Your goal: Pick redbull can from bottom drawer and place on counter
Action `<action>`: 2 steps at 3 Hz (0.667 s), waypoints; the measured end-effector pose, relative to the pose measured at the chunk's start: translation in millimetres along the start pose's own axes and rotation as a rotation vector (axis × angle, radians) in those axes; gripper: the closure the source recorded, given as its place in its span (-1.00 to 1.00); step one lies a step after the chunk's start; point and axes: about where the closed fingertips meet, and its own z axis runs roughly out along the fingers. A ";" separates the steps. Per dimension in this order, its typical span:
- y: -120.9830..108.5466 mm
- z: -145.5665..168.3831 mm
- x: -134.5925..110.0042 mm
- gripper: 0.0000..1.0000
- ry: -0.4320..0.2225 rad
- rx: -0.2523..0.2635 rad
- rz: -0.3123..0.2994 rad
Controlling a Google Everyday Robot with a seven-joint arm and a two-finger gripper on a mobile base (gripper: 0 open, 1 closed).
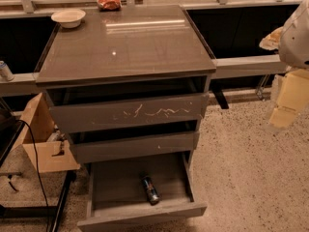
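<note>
item: redbull can (150, 189), on its side on the floor of the bottom drawer (116, 182), which stands open so the can is reachable from above. hand (288, 98): high at right, well apart from the cabinet; fingers apart. tabletop (125, 47): bowl (68, 17) and red snack bag (109, 2) sit at its back edge, so the middle likely suits placing.

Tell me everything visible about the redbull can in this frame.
The redbull can is small, slim, dark blue and silver, apparently metal. It lies on its side on the grey floor of the open bottom drawer, right of centre, touching nothing else. The end effector hangs at the right edge, far from it.
</note>
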 end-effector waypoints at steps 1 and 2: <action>0.0 0.0 0.0 -1.00 0.000 0.000 0.000; 3.9 23.8 -1.3 -1.00 -0.031 0.009 0.055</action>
